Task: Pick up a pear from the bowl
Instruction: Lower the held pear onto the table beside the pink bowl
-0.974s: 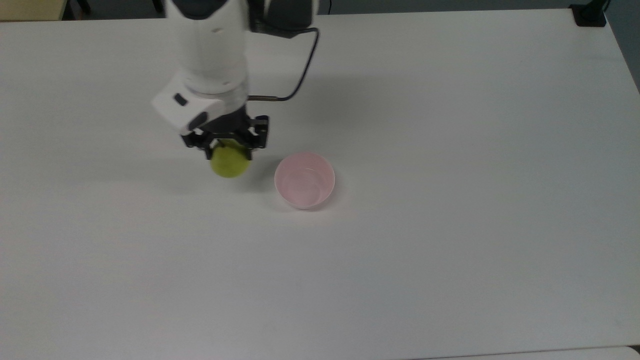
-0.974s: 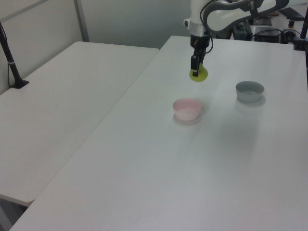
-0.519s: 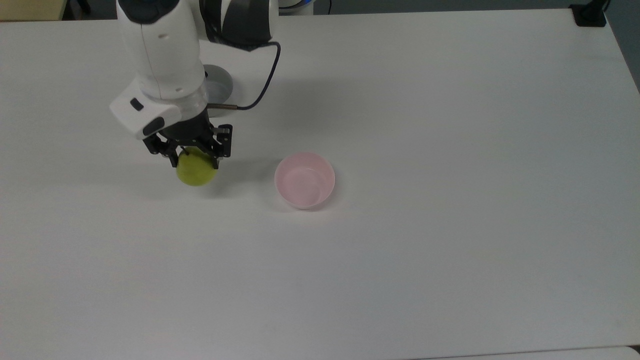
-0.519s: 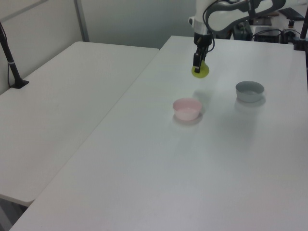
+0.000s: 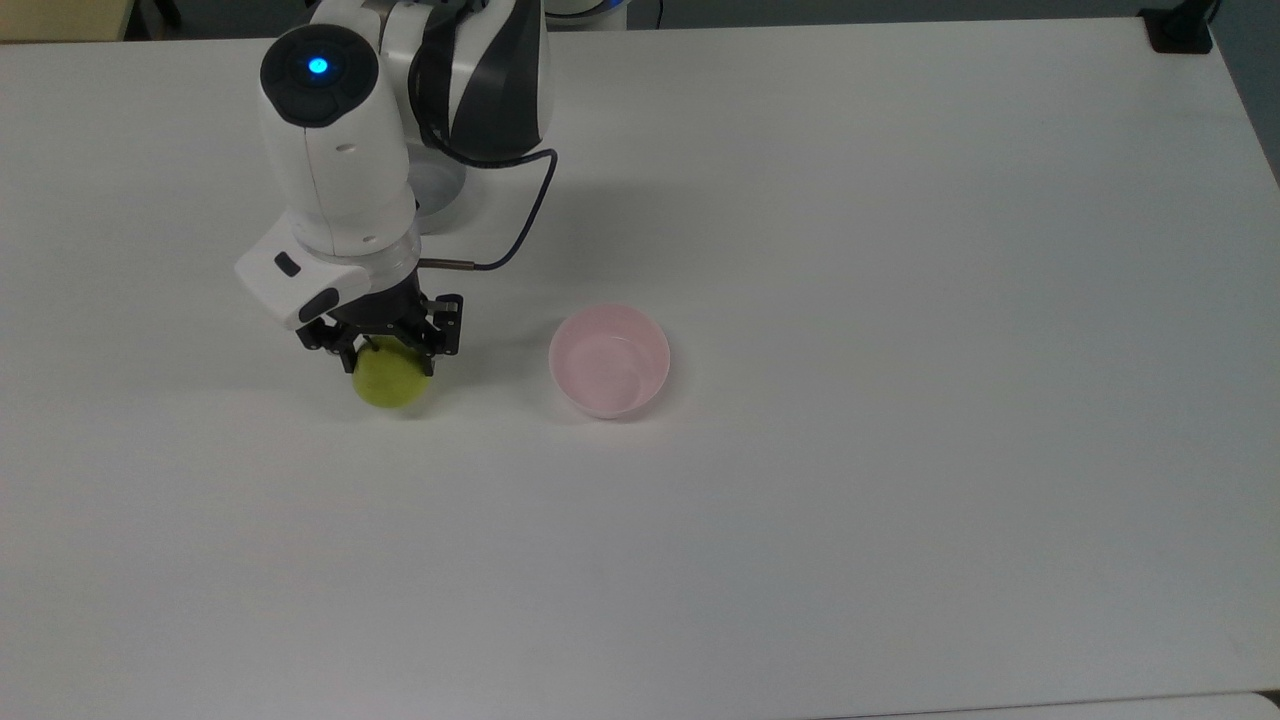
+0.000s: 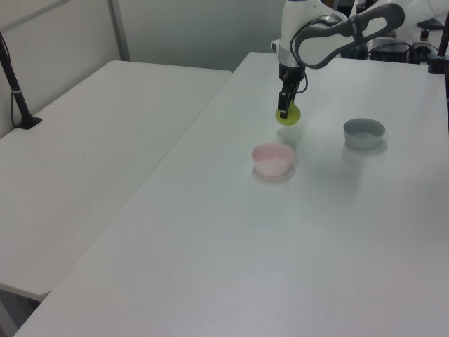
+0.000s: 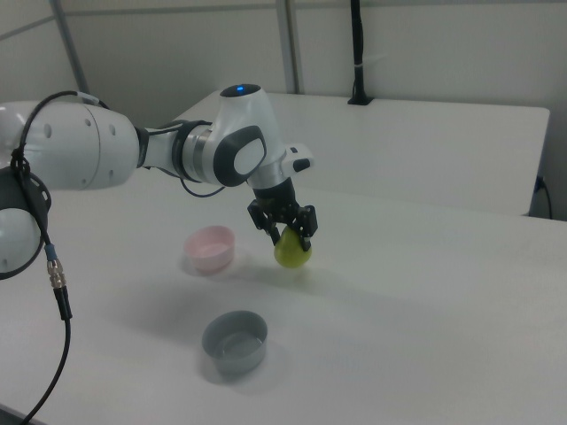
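Observation:
A yellow-green pear [image 5: 391, 380] hangs in my gripper [image 5: 388, 352], whose black fingers are shut on its upper part. It is held close above the white table, to the left of the pink bowl [image 5: 609, 361] in the top view. The bowl has nothing in it. In the left view the pear [image 6: 288, 115] sits behind the pink bowl [image 6: 273, 159]. In the right view the pear [image 7: 292, 251] is to the right of the bowl [image 7: 210, 249], with my gripper [image 7: 287, 227] over it.
A grey bowl [image 6: 364, 133] stands on the same table, near the arm's base; in the right view it is the grey bowl [image 7: 235, 342] nearest the camera. A second white table [image 6: 84, 140] adjoins on the left view's left. A black post [image 6: 15, 88] stands there.
My gripper has carried the pear leftward in the top view, away from the pink bowl, and then lowered it nearer the table. The pink bowl has stayed put.

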Robot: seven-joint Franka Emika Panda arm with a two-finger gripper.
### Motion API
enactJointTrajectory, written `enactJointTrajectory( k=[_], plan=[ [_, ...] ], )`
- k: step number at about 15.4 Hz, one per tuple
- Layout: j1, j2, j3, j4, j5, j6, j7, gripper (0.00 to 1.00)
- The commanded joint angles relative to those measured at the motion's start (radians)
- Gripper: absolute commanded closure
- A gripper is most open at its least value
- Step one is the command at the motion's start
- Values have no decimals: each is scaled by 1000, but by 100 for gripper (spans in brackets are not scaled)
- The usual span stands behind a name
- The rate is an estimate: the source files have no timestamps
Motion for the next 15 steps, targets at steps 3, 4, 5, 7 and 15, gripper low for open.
enactJointTrajectory(
  k=[3, 4, 5, 7, 15],
  plan=[
    [-13, 20, -2, -17, -16, 83, -8, 38],
    [-19, 26, -2, -17, -16, 86, -8, 34],
    [-19, 28, -2, -16, -18, 86, -6, 31],
    [-19, 35, -1, -17, -26, 97, -5, 31],
    [-19, 37, -2, -19, -26, 97, -2, 16]
  ],
)
